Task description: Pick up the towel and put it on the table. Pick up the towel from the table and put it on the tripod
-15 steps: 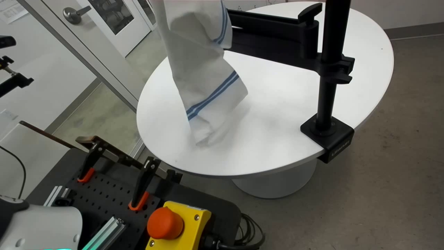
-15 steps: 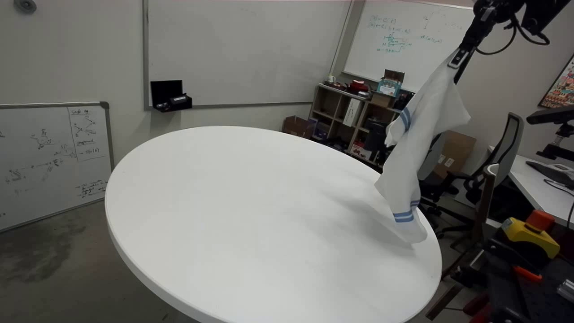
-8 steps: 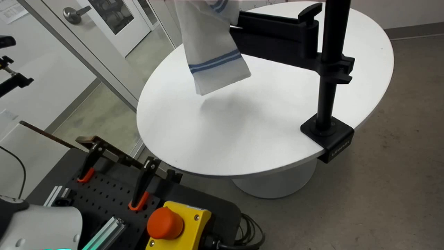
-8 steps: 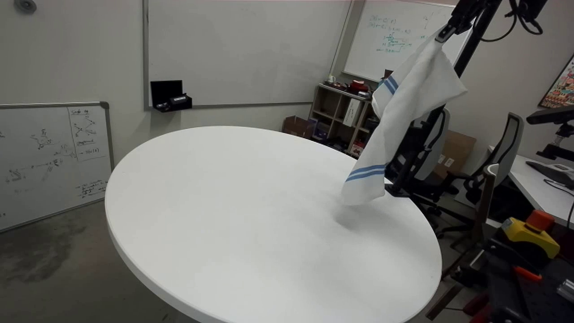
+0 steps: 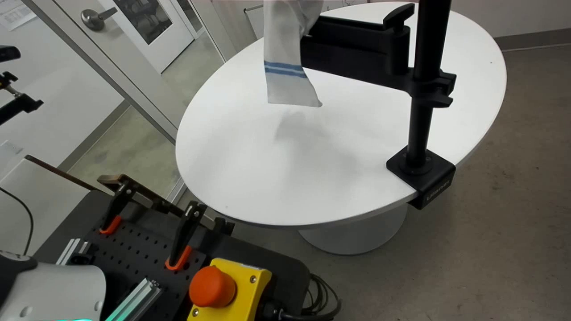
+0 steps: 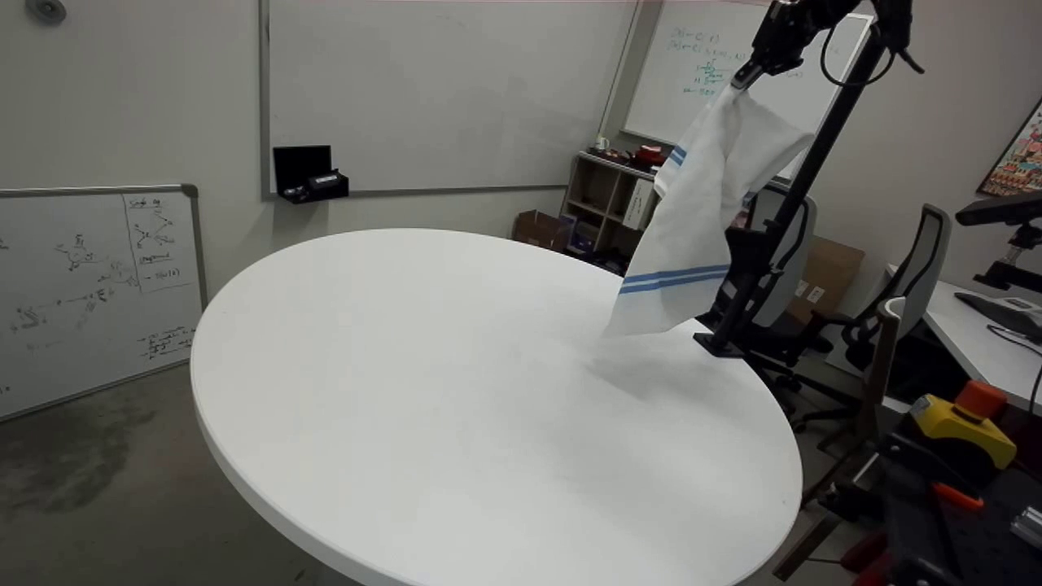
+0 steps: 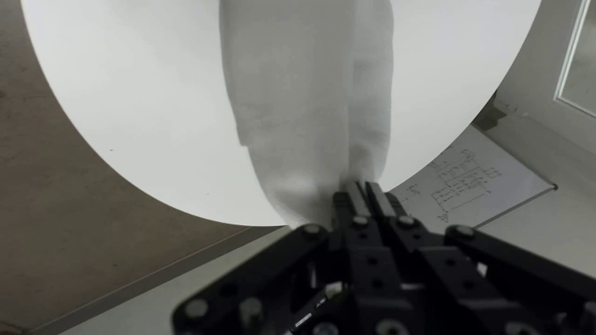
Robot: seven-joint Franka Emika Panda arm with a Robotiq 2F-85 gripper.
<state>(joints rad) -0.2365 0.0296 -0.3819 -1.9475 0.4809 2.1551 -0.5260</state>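
Observation:
The white towel with blue stripes hangs above the table in both exterior views (image 5: 283, 49) (image 6: 692, 203), and its upper part fills the middle of the wrist view (image 7: 298, 93). My gripper (image 6: 739, 80) is shut on the towel's upper end; the closed fingertips also show in the wrist view (image 7: 365, 188). The round white table (image 5: 241, 178) (image 6: 456, 391) lies below, with the towel's shadow on it. The black tripod pole (image 5: 421, 129) (image 6: 802, 183) is clamped at the table's edge. Its horizontal arm (image 5: 352, 47) passes just beside or behind the towel; whether they touch is unclear.
A yellow box with an orange button (image 5: 227, 290) sits on the black perforated robot stand (image 5: 142, 249) beside the table. Black clamps with orange pads (image 5: 183, 236) stand on it. Office chairs (image 6: 887, 285) and a shelf (image 6: 594, 187) are behind the table.
The gripper has carried the towel up and away from the robot stand's side, over the table near the tripod. The towel's lower end has risen and its shadow has shifted.

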